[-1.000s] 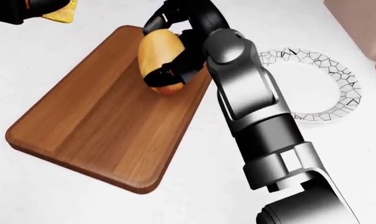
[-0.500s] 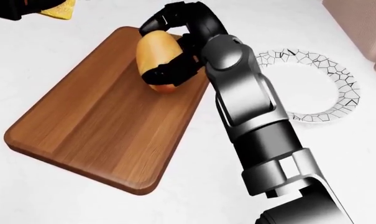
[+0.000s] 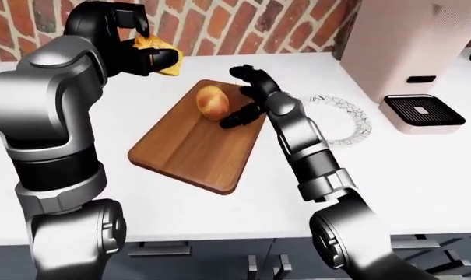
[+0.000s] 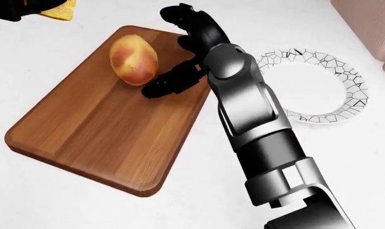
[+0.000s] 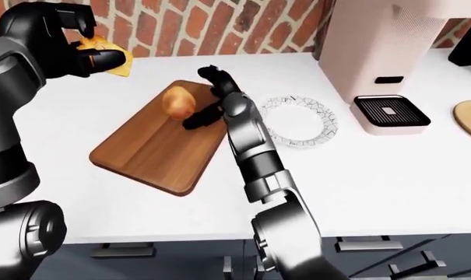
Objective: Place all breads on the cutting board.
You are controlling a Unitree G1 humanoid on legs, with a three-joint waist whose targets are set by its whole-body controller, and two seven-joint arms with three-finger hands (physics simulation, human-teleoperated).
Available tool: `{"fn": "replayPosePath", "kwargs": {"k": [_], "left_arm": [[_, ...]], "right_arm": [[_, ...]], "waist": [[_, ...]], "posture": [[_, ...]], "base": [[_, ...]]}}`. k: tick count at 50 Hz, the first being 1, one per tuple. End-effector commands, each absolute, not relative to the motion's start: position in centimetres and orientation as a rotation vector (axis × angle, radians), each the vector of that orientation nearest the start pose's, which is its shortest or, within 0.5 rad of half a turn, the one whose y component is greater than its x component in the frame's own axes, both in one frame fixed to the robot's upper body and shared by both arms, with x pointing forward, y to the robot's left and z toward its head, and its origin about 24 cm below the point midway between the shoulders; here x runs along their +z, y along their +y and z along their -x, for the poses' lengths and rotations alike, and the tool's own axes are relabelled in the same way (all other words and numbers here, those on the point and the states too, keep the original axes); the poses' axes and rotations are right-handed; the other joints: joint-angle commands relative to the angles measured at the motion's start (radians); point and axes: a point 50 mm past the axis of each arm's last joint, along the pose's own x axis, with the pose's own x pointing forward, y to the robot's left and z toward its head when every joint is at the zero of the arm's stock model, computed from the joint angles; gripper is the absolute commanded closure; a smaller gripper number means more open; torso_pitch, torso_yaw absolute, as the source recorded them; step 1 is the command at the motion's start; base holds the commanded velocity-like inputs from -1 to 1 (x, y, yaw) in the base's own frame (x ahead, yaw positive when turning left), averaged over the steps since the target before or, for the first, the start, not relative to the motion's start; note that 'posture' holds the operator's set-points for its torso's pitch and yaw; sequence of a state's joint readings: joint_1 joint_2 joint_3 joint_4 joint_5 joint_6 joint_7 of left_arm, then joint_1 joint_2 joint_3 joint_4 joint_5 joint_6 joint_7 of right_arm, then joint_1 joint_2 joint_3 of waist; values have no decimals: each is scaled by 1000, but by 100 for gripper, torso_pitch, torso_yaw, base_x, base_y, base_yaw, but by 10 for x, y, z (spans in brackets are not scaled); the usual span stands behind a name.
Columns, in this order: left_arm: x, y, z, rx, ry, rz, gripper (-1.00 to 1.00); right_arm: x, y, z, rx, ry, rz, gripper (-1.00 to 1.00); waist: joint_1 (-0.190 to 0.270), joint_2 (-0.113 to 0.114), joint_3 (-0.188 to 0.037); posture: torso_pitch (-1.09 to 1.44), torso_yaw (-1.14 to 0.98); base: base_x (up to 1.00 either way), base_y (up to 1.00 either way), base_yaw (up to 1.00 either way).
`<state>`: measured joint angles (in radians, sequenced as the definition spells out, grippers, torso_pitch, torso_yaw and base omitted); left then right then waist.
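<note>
A golden bread roll [image 4: 133, 60] lies on the wooden cutting board [image 4: 97, 129], near its upper end. My right hand [image 4: 173, 52] is open just right of the roll, fingers spread and apart from it. My left hand [image 3: 145, 52] is raised above the counter at the upper left, shut on a yellow piece of bread [image 3: 163, 57], which also shows in the head view's top-left corner [image 4: 59, 10].
A white plate with a cracked black pattern [image 4: 319, 90] lies right of the board. A pale pink appliance [image 3: 410, 52] stands at the right against a brick wall [image 3: 219, 23]. A round wooden object [image 5: 470, 116] sits at the far right edge.
My right hand has opened and let go of the roll, which now rests on the board a little left of where it was held. The left hand stays raised with its bread.
</note>
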<state>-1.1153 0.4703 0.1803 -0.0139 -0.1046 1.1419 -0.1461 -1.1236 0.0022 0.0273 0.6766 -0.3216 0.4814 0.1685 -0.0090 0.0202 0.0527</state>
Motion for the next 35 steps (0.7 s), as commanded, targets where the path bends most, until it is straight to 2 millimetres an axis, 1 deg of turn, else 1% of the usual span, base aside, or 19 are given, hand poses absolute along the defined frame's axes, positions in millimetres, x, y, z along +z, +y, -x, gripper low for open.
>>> {"fn": "replayPosePath", "kwargs": {"k": [1, 2, 3, 9, 12, 15, 16, 19, 20, 22, 26, 28, 31, 35], "left_arm": [[346, 199, -331, 17, -161, -166, 100], [346, 199, -331, 17, -160, -166, 100], [345, 200, -331, 18, -160, -166, 100], [344, 198, -330, 14, -158, -165, 100], [338, 197, -328, 8, -147, -163, 100], [331, 195, -322, -3, -135, -166, 100], [328, 196, -321, -5, -128, -168, 100], [321, 195, -319, -10, -115, -176, 100], [319, 194, -318, -13, -110, -177, 100], [315, 192, -317, -17, -104, -179, 100], [309, 189, -311, -28, -95, -176, 100], [309, 187, -307, -35, -96, -174, 100], [308, 185, -302, -40, -94, -179, 100], [300, 182, -295, -48, -78, -190, 100]], "right_arm": [[232, -50, -401, 276, -55, 472, -67], [232, -50, -402, 273, -56, 471, -87], [233, -50, -402, 271, -57, 471, -100], [245, -50, -399, 265, -75, 472, -100], [260, -55, -397, 240, -93, 473, -100], [283, -60, -394, 214, -123, 460, -100], [294, -63, -394, 194, -139, 458, -100], [315, -67, -393, 167, -165, 448, -100], [325, -68, -392, 158, -177, 444, -100], [334, -67, -391, 156, -186, 446, -100], [349, -69, -389, 145, -202, 462, -100], [354, -70, -389, 143, -206, 464, -100], [355, -71, -390, 138, -207, 465, -100], [359, -74, -392, 124, -207, 470, -100]], "waist": [[0, 7, -37], [0, 7, -37], [0, 7, -37], [1, 6, -37], [1, 6, -36], [0, 6, -36], [0, 6, -35], [0, 6, -33], [1, 6, -32], [0, 6, -31], [-2, 5, -29], [-3, 5, -28], [-3, 4, -26], [-3, 4, -25]], "posture": [[0, 0], [0, 0], [0, 0], [0, 0], [0, 0], [0, 0], [0, 0], [0, 0], [0, 0], [0, 0], [0, 0], [0, 0], [0, 0], [0, 0]], "base": [[0, 0, 0], [0, 0, 0], [0, 0, 0], [0, 0, 0], [0, 0, 0], [0, 0, 0], [0, 0, 0], [0, 0, 0], [0, 0, 0], [0, 0, 0], [0, 0, 0], [0, 0, 0], [0, 0, 0], [0, 0, 0]]}}
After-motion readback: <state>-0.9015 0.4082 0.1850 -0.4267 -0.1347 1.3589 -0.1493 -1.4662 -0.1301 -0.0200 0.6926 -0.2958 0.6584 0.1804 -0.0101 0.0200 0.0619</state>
